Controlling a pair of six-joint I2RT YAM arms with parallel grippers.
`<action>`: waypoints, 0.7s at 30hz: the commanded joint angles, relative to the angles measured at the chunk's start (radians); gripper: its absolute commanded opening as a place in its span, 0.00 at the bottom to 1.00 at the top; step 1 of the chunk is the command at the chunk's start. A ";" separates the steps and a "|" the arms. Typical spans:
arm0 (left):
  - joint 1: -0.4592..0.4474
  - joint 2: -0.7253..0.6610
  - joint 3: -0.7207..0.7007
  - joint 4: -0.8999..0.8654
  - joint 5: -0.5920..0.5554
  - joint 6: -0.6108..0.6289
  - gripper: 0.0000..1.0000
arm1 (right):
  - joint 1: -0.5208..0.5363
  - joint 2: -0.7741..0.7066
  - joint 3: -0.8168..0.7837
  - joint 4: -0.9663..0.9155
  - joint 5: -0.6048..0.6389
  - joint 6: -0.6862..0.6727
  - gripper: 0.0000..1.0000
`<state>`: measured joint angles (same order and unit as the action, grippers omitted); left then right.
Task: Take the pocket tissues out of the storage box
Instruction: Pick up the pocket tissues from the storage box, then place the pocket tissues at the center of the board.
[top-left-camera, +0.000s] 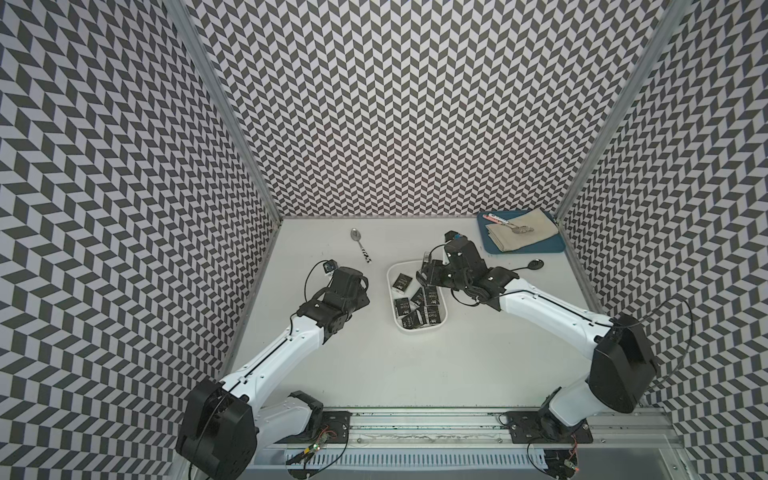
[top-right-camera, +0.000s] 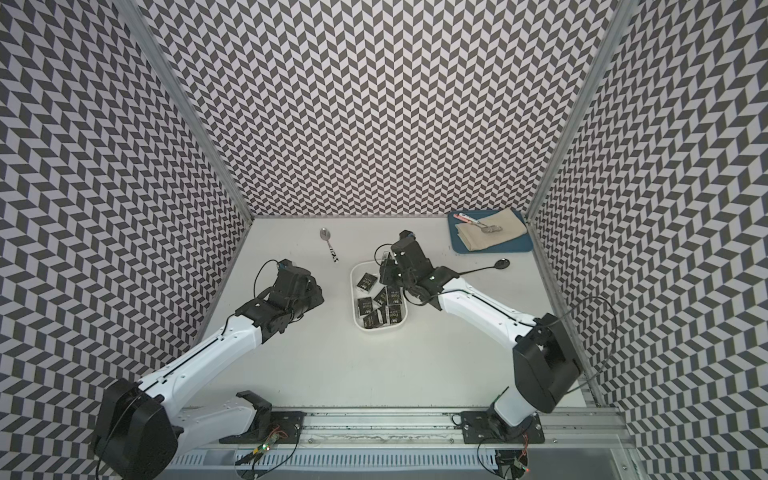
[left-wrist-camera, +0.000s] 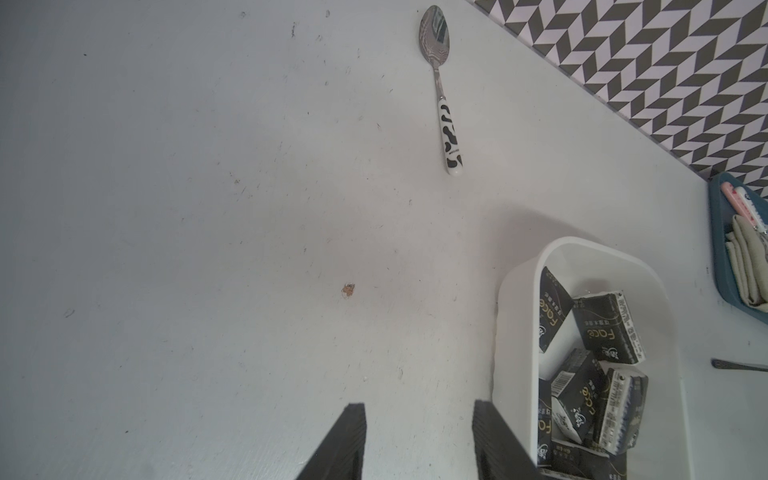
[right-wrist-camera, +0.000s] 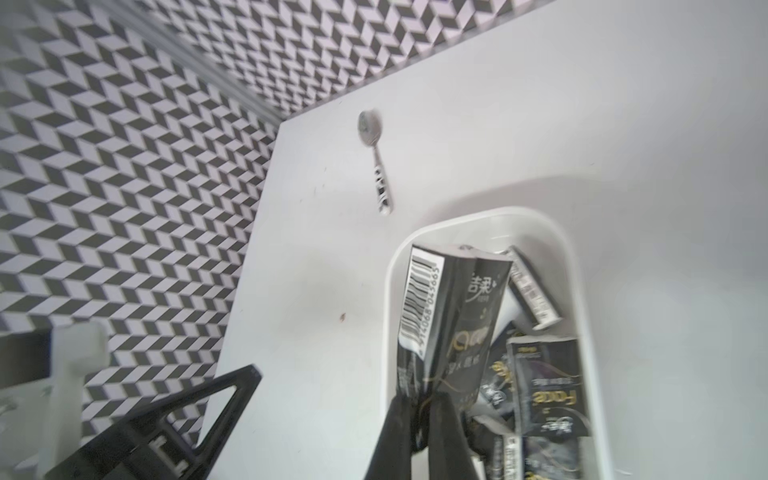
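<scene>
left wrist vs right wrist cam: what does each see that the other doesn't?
Left wrist only: blue tray with cloth; a dark handle tip beyond the box.
Right wrist only: right gripper shut on one packet, barcode showing, above the box.
Both: left gripper, cow-print spoon, the white box, loose packets inside it.

White, glossy storage box (top-left-camera: 419, 329). In it pocket tissues (top-left-camera: 402, 282): black, white lettering, white barcode edge. Beyond box, spoon (top-left-camera: 360, 245): silver bowl, black-white cow-spot handle. Far right of box, tray (top-left-camera: 536, 248) blue, cloth (top-left-camera: 521, 235) beige. Off-white table (top-left-camera: 415, 374). Grey-white chevron walls (top-left-camera: 374, 104).
</scene>
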<state>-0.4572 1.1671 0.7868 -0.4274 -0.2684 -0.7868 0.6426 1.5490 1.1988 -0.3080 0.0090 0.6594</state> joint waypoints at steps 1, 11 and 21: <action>0.006 0.016 0.037 0.018 -0.012 -0.002 0.47 | -0.076 -0.054 -0.040 -0.054 0.075 -0.103 0.01; 0.006 0.055 0.051 0.039 -0.011 -0.007 0.47 | -0.129 0.060 -0.072 -0.151 0.214 -0.266 0.01; 0.012 0.072 0.065 0.052 0.008 -0.008 0.47 | -0.112 0.163 -0.113 -0.092 0.241 -0.300 0.02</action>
<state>-0.4526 1.2377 0.8215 -0.3981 -0.2668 -0.7872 0.5159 1.6947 1.0924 -0.4484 0.2291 0.3828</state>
